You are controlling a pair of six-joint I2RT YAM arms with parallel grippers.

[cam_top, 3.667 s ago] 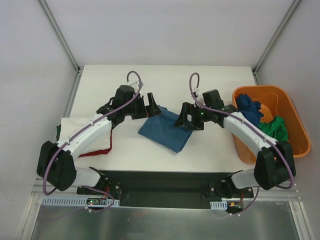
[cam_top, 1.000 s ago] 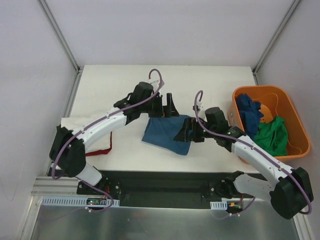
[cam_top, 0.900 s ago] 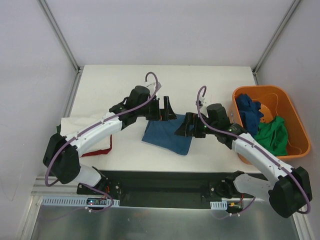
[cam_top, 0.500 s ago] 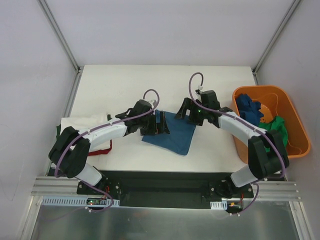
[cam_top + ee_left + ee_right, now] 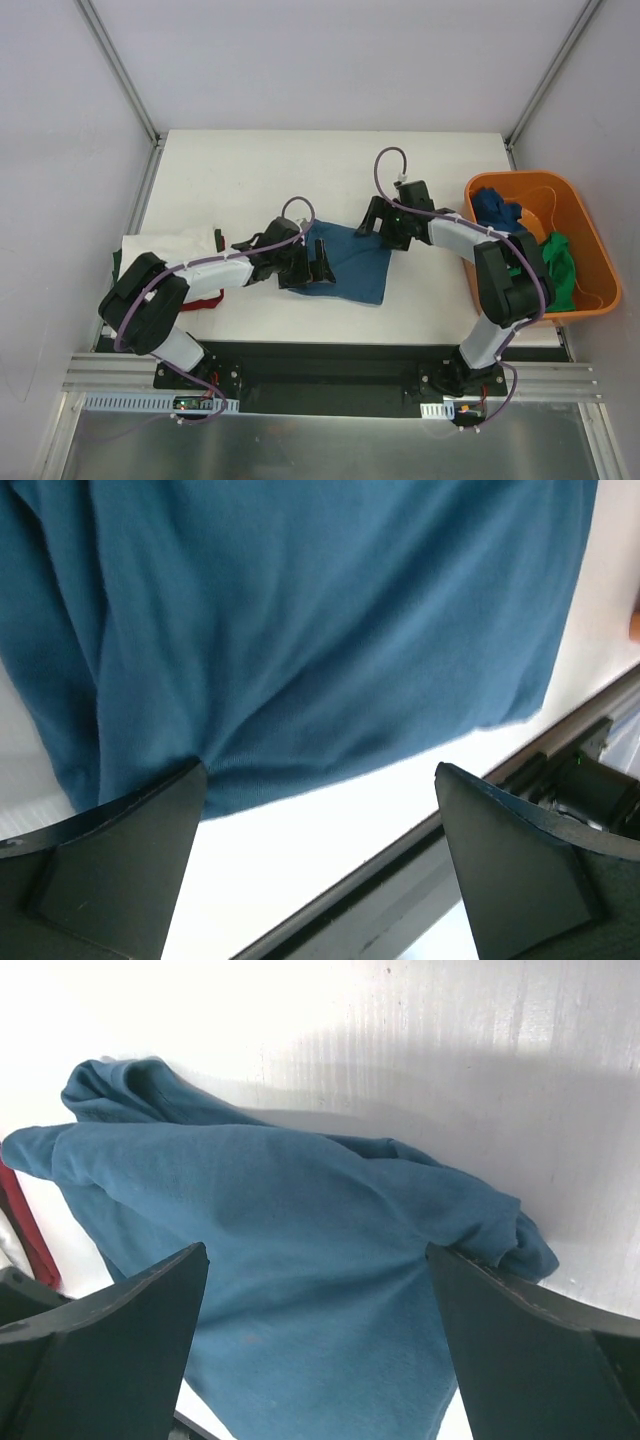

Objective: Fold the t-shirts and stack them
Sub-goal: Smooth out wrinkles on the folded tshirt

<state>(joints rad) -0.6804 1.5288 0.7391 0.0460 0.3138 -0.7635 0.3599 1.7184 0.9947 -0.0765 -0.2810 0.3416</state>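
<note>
A folded blue t-shirt (image 5: 352,268) lies on the white table (image 5: 220,180), near the middle. My left gripper (image 5: 318,264) stands open over the shirt's left edge, low over the cloth. In the left wrist view the t-shirt (image 5: 300,630) fills the top, and the open gripper (image 5: 320,780) spans its near hem. My right gripper (image 5: 375,222) stands open over the shirt's far right corner. The right wrist view shows the t-shirt (image 5: 300,1230) between the wide-apart fingers of that gripper (image 5: 315,1255). Neither holds anything.
At the left, a white t-shirt (image 5: 165,248) lies on top of a red one (image 5: 205,300), with a green edge (image 5: 115,262) showing. The orange basket (image 5: 520,178) at the right holds a dark blue shirt (image 5: 497,212) and a green shirt (image 5: 558,265).
The left gripper has drawn back from the shirt's far edge to its left side. The right gripper has come down over the far right corner. Both stayed open.
</note>
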